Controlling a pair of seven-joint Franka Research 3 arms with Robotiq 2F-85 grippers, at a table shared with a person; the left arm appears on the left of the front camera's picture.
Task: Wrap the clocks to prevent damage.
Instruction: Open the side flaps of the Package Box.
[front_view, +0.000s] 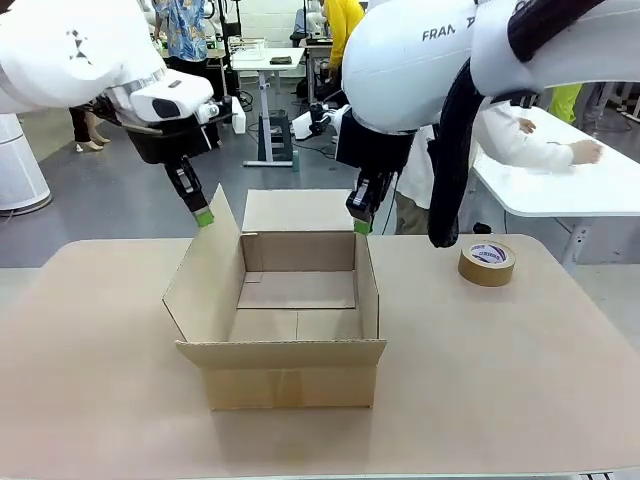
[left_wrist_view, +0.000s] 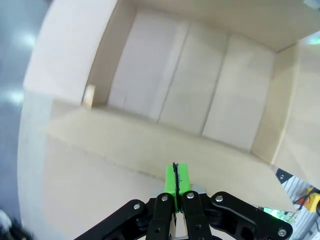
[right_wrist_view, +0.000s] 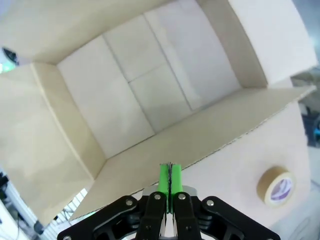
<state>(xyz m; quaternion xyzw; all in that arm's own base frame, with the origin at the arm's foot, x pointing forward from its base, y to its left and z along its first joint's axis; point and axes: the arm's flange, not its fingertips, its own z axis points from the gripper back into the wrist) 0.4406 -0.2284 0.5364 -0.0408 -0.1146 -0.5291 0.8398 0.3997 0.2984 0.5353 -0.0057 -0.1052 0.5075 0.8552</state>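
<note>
Since both tools hang clenched on nothing right at the box (front_view: 290, 385) rim, the main risk is a knock. The left tool (front_view: 203, 216) sits right at the edge of the box's raised left flap (front_view: 205, 270), pads beside its top corner (touching or not, can't tell). The right tool (front_view: 361, 225) is over the box's far-right corner. A drop or sideways move prob bends a flap inward or shoves the box, which looks light & unanchored on the counter (front_view: 500, 400). Shut pads also can't take a clock w/o opening first. Box: open-topped, flaps spread, bare cardboard floor, no clock inside. Tape roll (front_view: 487, 263) lies flat right of the box, well apart.
</note>
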